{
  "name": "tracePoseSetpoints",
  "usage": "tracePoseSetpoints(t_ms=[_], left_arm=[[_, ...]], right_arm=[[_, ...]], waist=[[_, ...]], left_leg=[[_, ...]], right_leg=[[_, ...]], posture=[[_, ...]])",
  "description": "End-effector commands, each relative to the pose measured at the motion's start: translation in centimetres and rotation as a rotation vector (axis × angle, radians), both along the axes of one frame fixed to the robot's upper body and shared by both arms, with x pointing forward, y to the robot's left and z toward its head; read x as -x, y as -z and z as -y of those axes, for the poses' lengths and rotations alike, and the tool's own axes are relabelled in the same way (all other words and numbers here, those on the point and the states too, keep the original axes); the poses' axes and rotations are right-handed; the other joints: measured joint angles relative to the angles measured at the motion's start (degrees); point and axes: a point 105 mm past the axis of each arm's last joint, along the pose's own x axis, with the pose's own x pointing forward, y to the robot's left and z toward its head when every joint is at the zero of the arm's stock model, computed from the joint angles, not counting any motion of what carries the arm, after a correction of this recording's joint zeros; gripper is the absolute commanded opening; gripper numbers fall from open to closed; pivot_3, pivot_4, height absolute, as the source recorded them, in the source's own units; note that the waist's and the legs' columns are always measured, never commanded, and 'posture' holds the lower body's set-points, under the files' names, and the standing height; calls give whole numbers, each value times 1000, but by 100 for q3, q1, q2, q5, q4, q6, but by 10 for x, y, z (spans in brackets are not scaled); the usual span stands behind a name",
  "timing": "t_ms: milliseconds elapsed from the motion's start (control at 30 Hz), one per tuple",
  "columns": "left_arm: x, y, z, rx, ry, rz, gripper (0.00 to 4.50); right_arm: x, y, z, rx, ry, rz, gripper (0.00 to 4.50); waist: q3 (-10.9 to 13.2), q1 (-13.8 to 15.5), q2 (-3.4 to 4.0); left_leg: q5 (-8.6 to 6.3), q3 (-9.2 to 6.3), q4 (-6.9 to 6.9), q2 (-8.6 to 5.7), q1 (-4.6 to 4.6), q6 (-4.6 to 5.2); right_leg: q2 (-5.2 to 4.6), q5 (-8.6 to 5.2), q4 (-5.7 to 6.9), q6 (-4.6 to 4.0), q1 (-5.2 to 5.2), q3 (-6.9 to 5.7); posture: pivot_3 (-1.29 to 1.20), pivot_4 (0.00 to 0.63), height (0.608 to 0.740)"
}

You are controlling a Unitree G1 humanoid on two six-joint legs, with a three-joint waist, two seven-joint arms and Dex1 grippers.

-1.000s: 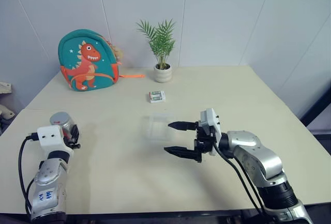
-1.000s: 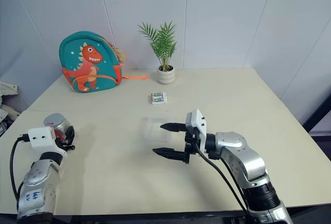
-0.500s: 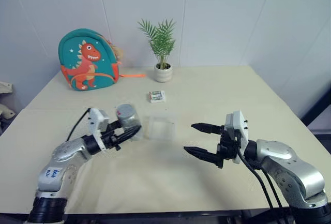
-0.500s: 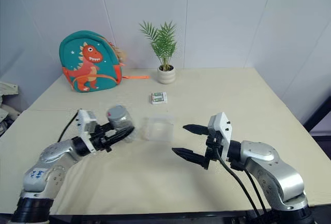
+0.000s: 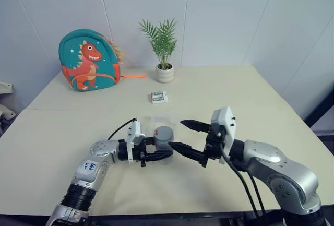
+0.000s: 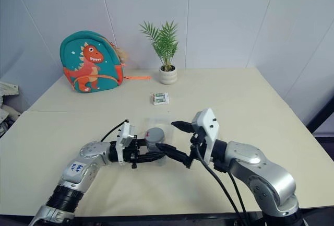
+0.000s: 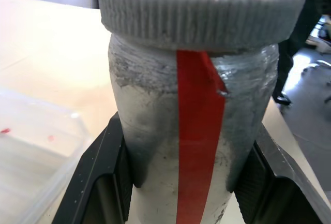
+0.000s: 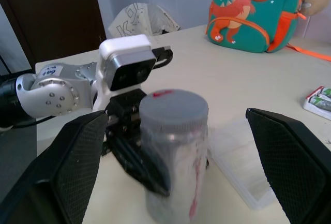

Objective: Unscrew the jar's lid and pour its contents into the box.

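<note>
Jar point(image 5: 163, 137) clamped low on body by left tool point(image 5: 156, 155), held upright over counter point(image 5: 250, 95), just in front of clear box point(image 5: 168, 123). Right tool point(image 5: 185, 137) spread wide, empty, flanking lid point(image 7: 201, 9). Probably light, rigid, slick-sided; best gripped on lid's ribbed edge.

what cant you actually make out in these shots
- The contents: the jar is only partly see-through with the lid on in every view.
- Print on the small packet: too small in the eye views, cut by the edge in the right wrist view.
- The box: partly behind the jar in the eye views; cut off in the left wrist view.
</note>
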Motion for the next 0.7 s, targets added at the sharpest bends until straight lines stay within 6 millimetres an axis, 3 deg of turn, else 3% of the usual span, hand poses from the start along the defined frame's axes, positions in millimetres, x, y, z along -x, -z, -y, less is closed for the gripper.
tracePoseSetpoints(t_ms=[33,333,700], left_arm=[[1,-5,5,-20,39,67,2098],[-2,-5,8,-18,34,97,2098],[-3,-8,10,-6,20,106,2098]], right_arm=[[-2,-5,-11,-1,6,14,4500],[-5,-1,-26,4,-11,-38,4500],[-12,10,-28,29,4,-67,4500]], waist=[[0,-3,0],[0,1,0],[0,-3,0]], left_leg=[[0,0,0,0,0,0],[2,-2,0,0,-5,2],[4,-2,3,0,-5,5]], right_leg=[[0,0,1,0,-1,0],[-1,0,1,0,-4,-2],[0,0,7,0,-4,-3]], posture=[[0,150,740],[0,150,740],[0,150,740]])
